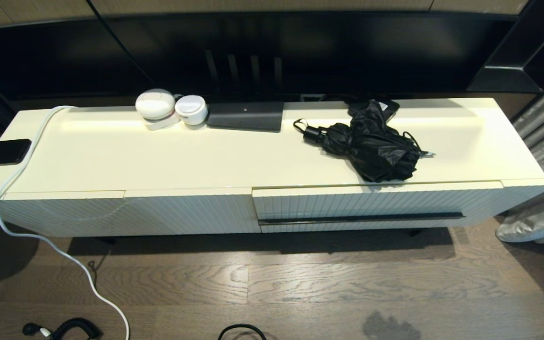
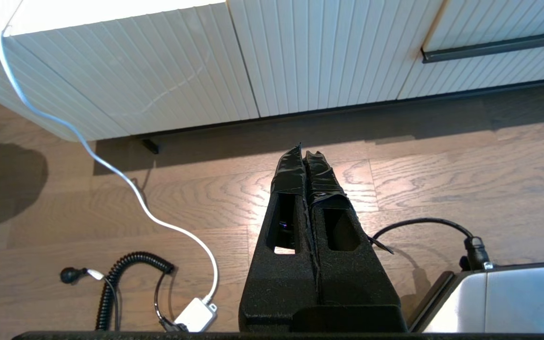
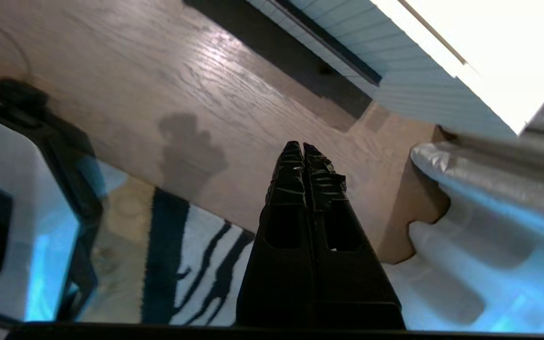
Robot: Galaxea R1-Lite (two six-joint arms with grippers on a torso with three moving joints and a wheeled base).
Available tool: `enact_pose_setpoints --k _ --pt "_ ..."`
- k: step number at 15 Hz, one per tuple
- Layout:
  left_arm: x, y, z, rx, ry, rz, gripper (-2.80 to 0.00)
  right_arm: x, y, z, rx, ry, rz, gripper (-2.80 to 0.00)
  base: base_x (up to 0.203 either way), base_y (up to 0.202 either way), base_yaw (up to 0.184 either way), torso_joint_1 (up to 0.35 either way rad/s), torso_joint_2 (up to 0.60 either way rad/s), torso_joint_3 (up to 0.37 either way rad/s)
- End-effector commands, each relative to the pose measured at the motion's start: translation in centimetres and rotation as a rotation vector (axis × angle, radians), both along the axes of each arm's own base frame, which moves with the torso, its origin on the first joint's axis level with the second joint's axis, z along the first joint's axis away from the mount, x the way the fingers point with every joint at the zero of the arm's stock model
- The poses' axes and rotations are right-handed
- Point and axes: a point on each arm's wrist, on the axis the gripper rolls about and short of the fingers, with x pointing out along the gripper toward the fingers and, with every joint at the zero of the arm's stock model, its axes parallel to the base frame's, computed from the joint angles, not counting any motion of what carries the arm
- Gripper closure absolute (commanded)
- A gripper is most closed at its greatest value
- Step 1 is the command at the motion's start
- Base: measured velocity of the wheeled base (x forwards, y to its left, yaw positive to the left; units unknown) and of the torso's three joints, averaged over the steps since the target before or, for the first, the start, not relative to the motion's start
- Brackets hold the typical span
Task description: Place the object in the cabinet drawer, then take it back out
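A folded black umbrella (image 1: 371, 141) lies on the right half of the white cabinet top (image 1: 158, 156). Below it the cabinet drawer (image 1: 361, 203) is slightly open, its ribbed white front carrying a long black bar handle (image 1: 361, 218); that handle (image 2: 494, 47) also shows in the left wrist view. Neither arm appears in the head view. My left gripper (image 2: 304, 153) is shut and empty, high over the wooden floor in front of the cabinet. My right gripper (image 3: 301, 147) is shut and empty too, over the floor off the cabinet's right end.
Two white round devices (image 1: 170, 107), a dark flat box (image 1: 246, 115) and a phone (image 1: 0, 152) rest on the cabinet top. A white cable (image 1: 40, 236) runs down to the floor. Grey curtain fabric (image 1: 541, 189) hangs at the right. A striped rug (image 3: 187, 264) lies under the right arm.
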Motion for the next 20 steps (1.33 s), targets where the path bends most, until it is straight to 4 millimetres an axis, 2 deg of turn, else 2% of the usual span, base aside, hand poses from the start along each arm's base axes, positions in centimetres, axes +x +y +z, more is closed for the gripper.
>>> enact_pose_setpoints --k 1,3,5,7,9,13,17,20 --pt "0.0 0.0 0.0 0.001 -0.001 -0.001 0.0 -5.7 -0.3 1.3 0.033 -0.176 -0.021 0.0 0.0 0.0 0.0 0.0 0.0 0.0" --pt "0.0 0.0 0.0 0.001 0.0 -0.001 0.0 -10.6 -0.5 0.3 0.093 -0.288 -0.049 0.0 0.0 0.0 0.0 0.0 0.0 0.0" --pt "0.0 0.0 0.0 0.001 0.0 -0.001 0.0 -14.4 -0.7 -2.0 0.135 -0.322 -0.084 0.0 0.0 0.0 0.0 0.0 0.0 0.0" --pt "0.0 0.0 0.0 0.001 -0.001 0.0 0.0 -17.2 -0.7 -4.6 0.174 -0.311 -0.131 0.0 0.0 0.0 0.0 0.0 0.0 0.0" --pt "0.0 0.0 0.0 0.001 0.0 -0.001 0.0 -18.7 -0.6 -6.9 0.227 -0.304 -0.178 0.0 0.0 0.0 0.0 0.0 0.0 0.0" --pt "0.0 0.0 0.0 0.001 -0.001 0.001 0.0 -20.0 -0.6 -11.5 0.337 -0.332 -0.223 0.0 0.0 0.0 0.0 0.0 0.0 0.0" --pt "0.0 0.0 0.0 0.001 0.0 0.001 0.0 -18.5 -0.7 -15.0 0.377 -0.251 -0.3 0.0 0.0 0.0 0.0 0.0 0.0 0.0" --pt "0.0 0.0 0.0 0.001 0.0 -0.001 0.0 -16.6 -0.7 -15.9 0.406 -0.326 -0.303 0.0 0.0 0.0 0.0 0.0 0.0 0.0"
